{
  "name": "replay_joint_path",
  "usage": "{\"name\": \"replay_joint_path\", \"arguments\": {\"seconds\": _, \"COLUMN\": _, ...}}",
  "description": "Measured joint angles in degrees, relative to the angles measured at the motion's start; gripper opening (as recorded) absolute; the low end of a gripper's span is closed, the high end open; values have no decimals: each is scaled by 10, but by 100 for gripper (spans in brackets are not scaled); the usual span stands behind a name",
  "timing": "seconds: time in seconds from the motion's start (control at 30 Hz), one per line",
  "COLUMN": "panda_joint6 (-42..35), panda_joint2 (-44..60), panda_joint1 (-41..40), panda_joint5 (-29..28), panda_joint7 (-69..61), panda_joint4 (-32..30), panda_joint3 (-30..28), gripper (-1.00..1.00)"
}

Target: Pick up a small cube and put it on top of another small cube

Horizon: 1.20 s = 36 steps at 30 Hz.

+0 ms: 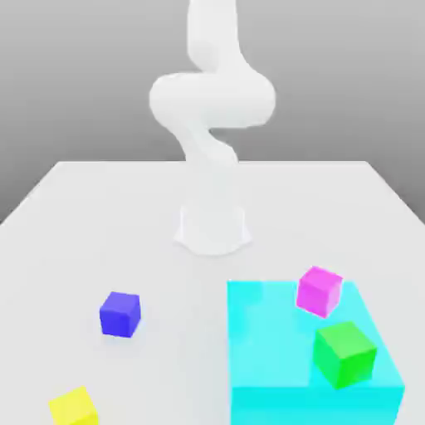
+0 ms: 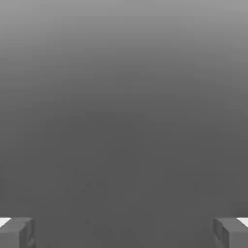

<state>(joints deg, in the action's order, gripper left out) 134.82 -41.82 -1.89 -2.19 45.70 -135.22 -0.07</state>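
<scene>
The small dark-blue cube rests on the white table, towards the exterior view's left and in front of the arm's base. The white arm rises from that base and leaves the picture at the top. In the hand view my gripper is open: its two grey fingertips stand far apart with nothing between them, against a plain grey background.
A yellow cube lies at the front edge on the exterior view's left. On the right, a flat cyan block carries a magenta cube at its back and a green cube nearer the front.
</scene>
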Motion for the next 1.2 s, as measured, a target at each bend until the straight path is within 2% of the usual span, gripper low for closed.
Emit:
{"name": "replay_joint_path", "arguments": {"seconds": 0.33, "panda_joint6": 136, "panda_joint2": 186, "panda_joint1": -86, "panda_joint5": -74, "panda_joint7": -24, "panda_joint4": -151, "panda_joint3": -45, "gripper": 0}}
{"name": "replay_joint_path", "arguments": {"seconds": 0.57, "panda_joint6": 230, "panda_joint2": 308, "panda_joint1": -126, "panda_joint5": -78, "panda_joint7": -76, "panda_joint4": -254, "panda_joint3": -107, "gripper": 0}}
{"name": "replay_joint_path", "arguments": {"seconds": 0.7, "panda_joint6": 287, "panda_joint2": 375, "panda_joint1": -130, "panda_joint5": -24, "panda_joint7": -143, "panda_joint4": -310, "panda_joint3": -143, "gripper": 0}}
{"name": "replay_joint_path", "arguments": {"seconds": 0.8, "panda_joint6": 326, "panda_joint2": 425, "panda_joint1": -127, "panda_joint5": 28, "panda_joint7": -183, "panda_joint4": -313, "panda_joint3": -139, "gripper": 0}}
{"name": "replay_joint_path", "arguments": {"seconds": 0.93, "panda_joint6": 380, "panda_joint2": 491, "panda_joint1": -161, "panda_joint5": 103, "panda_joint7": -236, "panda_joint4": -302, "panda_joint3": -86, "gripper": 0}}
{"name": "replay_joint_path", "arguments": {"seconds": 1.03, "panda_joint6": 421, "panda_joint2": 541, "panda_joint1": -210, "panda_joint5": 131, "panda_joint7": -259, "panda_joint4": -294, "panda_joint3": -31, "gripper": 0}}
{"name": "replay_joint_path", "arguments": {"seconds": 1.07, "panda_joint6": 431, "panda_joint2": 553, "panda_joint1": -222, "panda_joint5": 130, "panda_joint7": -259, "panda_joint4": -293, "panda_joint3": -19, "gripper": -100}}
{"name": "replay_joint_path", "arguments": {"seconds": 1.2, "panda_joint6": 431, "panda_joint2": 553, "panda_joint1": -223, "panda_joint5": 129, "panda_joint7": -258, "panda_joint4": -293, "panda_joint3": -19, "gripper": -100}}
